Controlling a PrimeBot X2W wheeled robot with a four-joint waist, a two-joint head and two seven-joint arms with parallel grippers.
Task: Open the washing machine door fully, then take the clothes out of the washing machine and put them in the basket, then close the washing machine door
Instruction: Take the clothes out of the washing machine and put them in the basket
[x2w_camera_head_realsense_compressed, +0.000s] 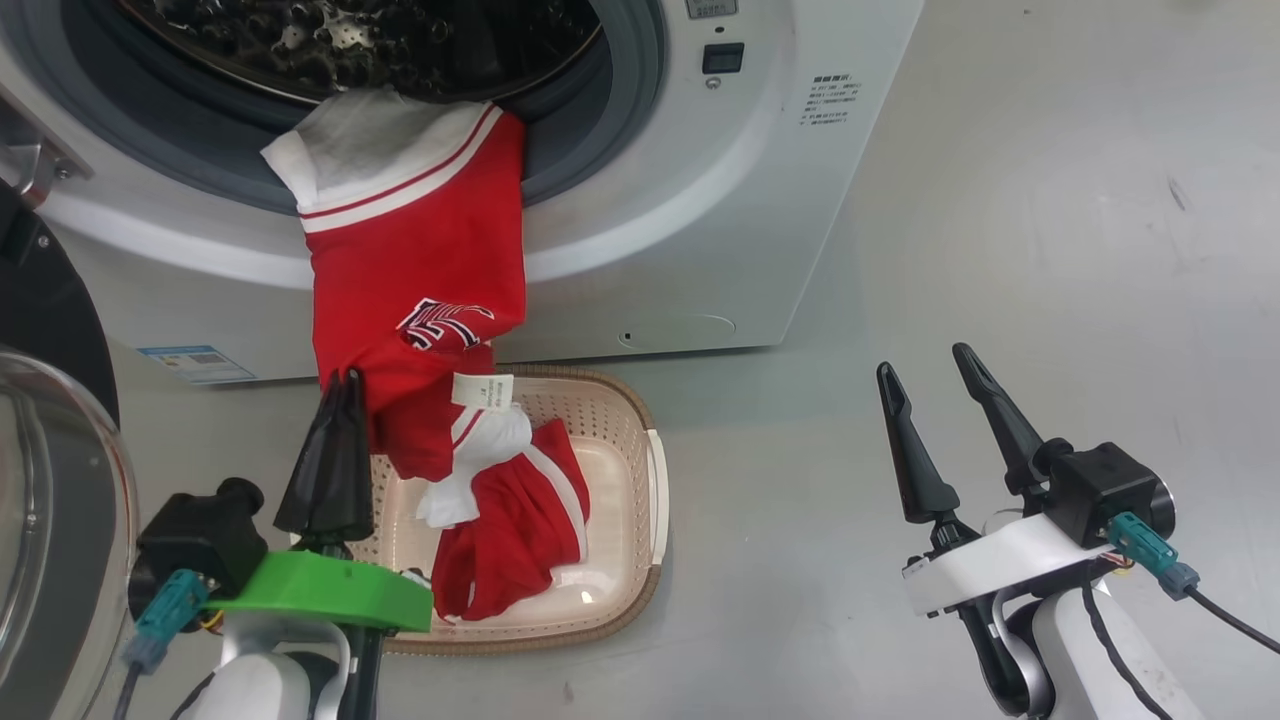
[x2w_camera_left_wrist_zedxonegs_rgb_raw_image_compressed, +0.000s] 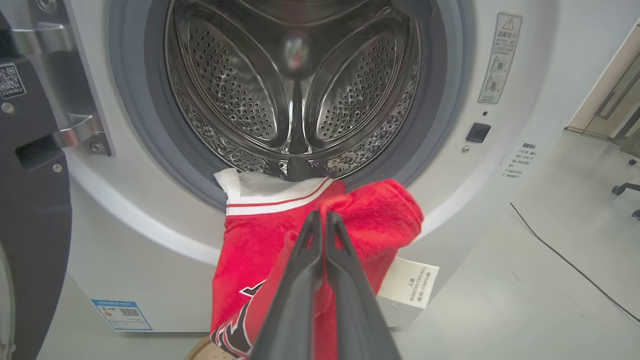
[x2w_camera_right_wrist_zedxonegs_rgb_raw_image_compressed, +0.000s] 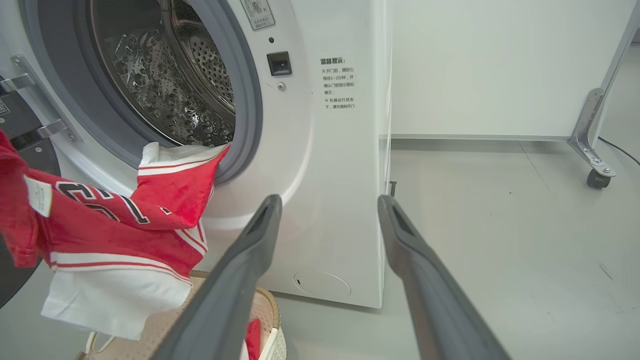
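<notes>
- While the left gripper (x2w_camera_head_realsense_compressed: 343, 385) is pressing its two dark fingers together, it is pinching a fold of the clothes (x2w_camera_head_realsense_compressed: 420, 270). In the left wrist view the red cloth is bunching around the closed tips.
- The right gripper (x2w_camera_head_realsense_compressed: 923, 360) is holding its fingers spread wide with nothing between them, over bare floor (x2w_camera_head_realsense_compressed: 1000, 200) well apart from the cloth. The left arm is by far the nearer.
- From the pinch the garment is running two ways. It is going up to the washing machine (x2w_camera_head_realsense_compressed: 700, 200), where its white-trimmed end is lying over the grey rubber ring (x2w_camera_head_realsense_compressed: 630, 100) at the mouth of the drum (x2w_camera_left_wrist_zedxonegs_rgb_raw_image_compressed: 295, 90). It is also going down, where its lower folds are hanging above the basket (x2w_camera_head_realsense_compressed: 655, 480) just below the opening.
- That drum-to-basket axis is what the coming move is turning on. I judge a pull away from the machine and downward is being called for, to free the draped end.
- The fabric is hanging limp, bright red, and showing white trim, dark-edged lettering and a white tag (x2w_camera_head_realsense_compressed: 483, 390).
- The washing machine door (x2w_camera_head_realsense_compressed: 50, 300) is standing swung open at the left.
</notes>
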